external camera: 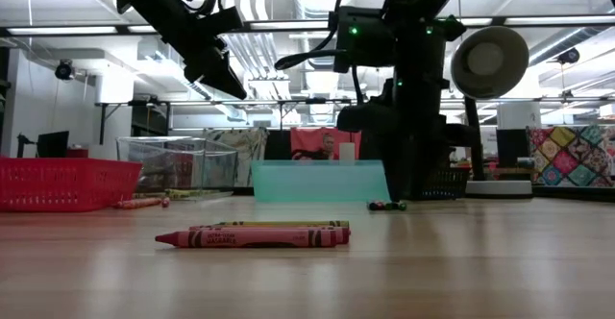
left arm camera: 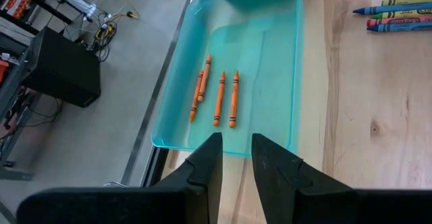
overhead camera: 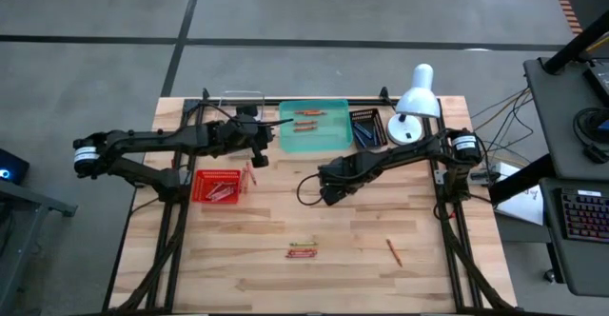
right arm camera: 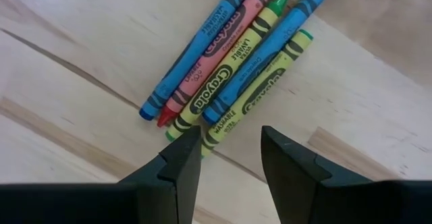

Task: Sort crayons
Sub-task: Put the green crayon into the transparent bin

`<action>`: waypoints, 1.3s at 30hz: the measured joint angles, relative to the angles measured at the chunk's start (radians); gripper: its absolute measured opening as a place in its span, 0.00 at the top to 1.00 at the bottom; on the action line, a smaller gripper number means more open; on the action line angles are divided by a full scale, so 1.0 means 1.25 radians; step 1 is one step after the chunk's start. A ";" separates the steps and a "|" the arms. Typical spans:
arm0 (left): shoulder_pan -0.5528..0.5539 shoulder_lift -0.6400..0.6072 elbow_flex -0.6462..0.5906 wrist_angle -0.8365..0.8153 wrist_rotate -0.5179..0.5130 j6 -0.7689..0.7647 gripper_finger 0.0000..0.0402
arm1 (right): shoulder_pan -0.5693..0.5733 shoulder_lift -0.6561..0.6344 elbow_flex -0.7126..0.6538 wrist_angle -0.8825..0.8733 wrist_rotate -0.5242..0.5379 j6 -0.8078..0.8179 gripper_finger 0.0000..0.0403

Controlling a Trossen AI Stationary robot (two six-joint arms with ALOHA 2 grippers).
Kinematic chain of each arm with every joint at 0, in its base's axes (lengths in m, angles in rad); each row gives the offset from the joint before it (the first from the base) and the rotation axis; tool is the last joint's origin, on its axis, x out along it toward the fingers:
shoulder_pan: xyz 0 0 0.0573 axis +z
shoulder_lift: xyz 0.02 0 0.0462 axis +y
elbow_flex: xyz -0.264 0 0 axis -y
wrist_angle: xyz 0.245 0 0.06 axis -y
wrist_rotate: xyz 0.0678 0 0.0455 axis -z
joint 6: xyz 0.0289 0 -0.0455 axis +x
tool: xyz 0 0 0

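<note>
Several orange crayons (left arm camera: 217,96) lie in the teal tray (left arm camera: 270,21) at the table's far side. My left gripper (left arm camera: 236,158) hangs open and empty above the tray's left end (overhead camera: 271,130). A bunch of blue, red and yellow-green crayons (right arm camera: 233,62) lies side by side on the wood near the table's middle. My right gripper (right arm camera: 229,150) points down just over the bunch's end (overhead camera: 324,192), open, with nothing between its fingers. Two red crayons and a yellow-green one (external camera: 255,234) lie nearer the front edge (overhead camera: 303,250), and an orange one (overhead camera: 393,251) lies to their right.
A red mesh basket (overhead camera: 217,185) with crayons stands left of centre. A black tray (overhead camera: 366,128) sits right of the teal tray, a clear bin (overhead camera: 243,102) to its left. A white lamp (overhead camera: 414,97) stands at the far right. Bare wood lies toward the front edge.
</note>
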 joint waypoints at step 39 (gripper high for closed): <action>0.000 0.000 0.000 0.000 0.043 -0.012 0.84 | -0.013 0.000 -0.064 -0.010 -0.002 -0.048 0.86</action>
